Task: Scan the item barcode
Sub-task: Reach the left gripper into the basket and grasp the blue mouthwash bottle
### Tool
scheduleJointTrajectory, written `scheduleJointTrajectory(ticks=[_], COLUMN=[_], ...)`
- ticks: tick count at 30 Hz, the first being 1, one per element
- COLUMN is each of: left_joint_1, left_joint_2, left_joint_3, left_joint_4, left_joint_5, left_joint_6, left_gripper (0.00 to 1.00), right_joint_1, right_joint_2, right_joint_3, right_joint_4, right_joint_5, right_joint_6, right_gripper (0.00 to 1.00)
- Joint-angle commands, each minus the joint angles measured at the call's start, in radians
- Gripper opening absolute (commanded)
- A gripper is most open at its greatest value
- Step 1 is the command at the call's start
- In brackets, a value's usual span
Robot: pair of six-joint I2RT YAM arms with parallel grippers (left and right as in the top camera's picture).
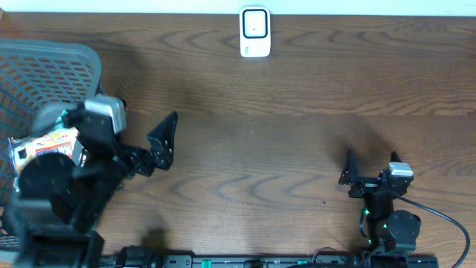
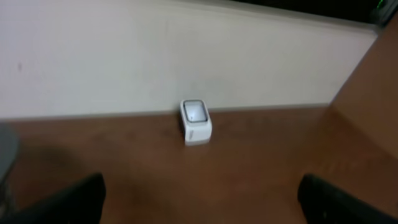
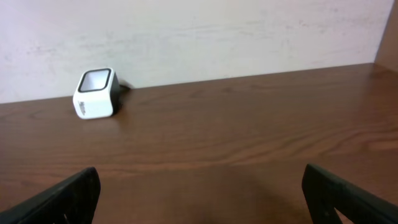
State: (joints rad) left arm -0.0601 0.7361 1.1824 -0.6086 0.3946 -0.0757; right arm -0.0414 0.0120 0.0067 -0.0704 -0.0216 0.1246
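One pkg [image 1: 50,140] part-hidden, basket [image 1: 44,71] cropped

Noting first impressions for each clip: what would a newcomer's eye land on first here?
The small white scanner stands alone at the far edge, centre, bright against the dark wooden table. At the left, a grey basket holds a printed packet. The left claw beside the basket and the right claw near the front edge are both open and empty.
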Motion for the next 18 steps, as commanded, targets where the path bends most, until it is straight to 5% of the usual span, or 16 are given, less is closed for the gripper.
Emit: scheduleJointTrajectory(ticks=[1,7,15,18], left_joint_1=[-0.002,-0.002,0.021,0.108], left_joint_2=[0.059,0.107,0.348,0.464], left_joint_3=[0.126,0.176,0.679,0.851], left_joint_4=[-0.117,-0.147,-0.517,-0.700], left_joint_5=[-0.013,-0.092,-0.711,-0.784], left_joint_6=[0.046,0.040,-0.045,-0.134], left_gripper=[0.99,0.99,0.99,0.99], right_joint_1=[0.008,0.008,0.008,0.008], right_joint_2=[-0.005,-0.005,-0.005,-0.005], right_joint_3=[-0.001,-0.001,-0.001,-0.001], right_joint_4=[-0.005,-0.005,-0.005,-0.005], right_joint_5=[0.008,0.009,0.008,0.009], right_joint_6=[-0.007,-0.006,-0.007,-0.007], right_gripper=[0.99,0.99,0.99,0.99])
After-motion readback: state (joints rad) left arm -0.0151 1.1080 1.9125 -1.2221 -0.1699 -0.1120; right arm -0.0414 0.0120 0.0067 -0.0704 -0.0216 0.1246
